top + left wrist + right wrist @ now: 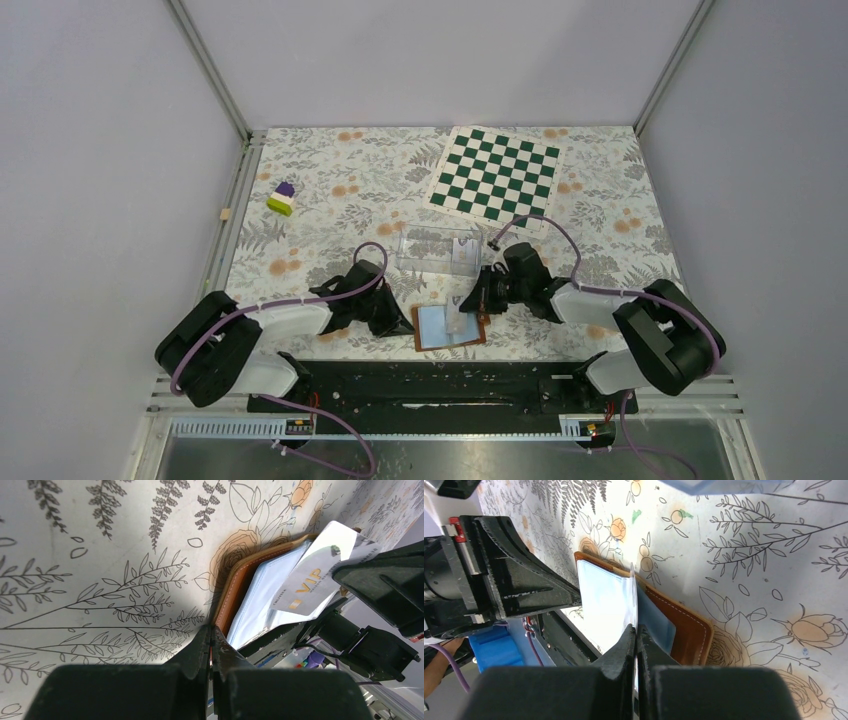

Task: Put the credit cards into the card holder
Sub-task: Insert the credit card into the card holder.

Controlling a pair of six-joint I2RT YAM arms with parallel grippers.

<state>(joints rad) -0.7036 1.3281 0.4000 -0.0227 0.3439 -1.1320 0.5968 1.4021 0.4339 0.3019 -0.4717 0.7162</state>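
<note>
Card holder (447, 327): lies open, pale pockets up, on the floral table (330, 170) near its front edge, ready for loading. Credit card (312, 577): we see it tilted over the pockets, pinched by the right gripper (635, 630), likely for sliding in. Left gripper (211, 632): jaws together, tips at the brown edge, probably bracing it.

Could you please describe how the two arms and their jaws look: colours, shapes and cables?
The left arm and right arm match: bulky black joints, white links between them, and a purple cable looping along each. The jaws are matte black wedges narrowing to thin tips. A small red part sits on the body of the left gripper.
</note>
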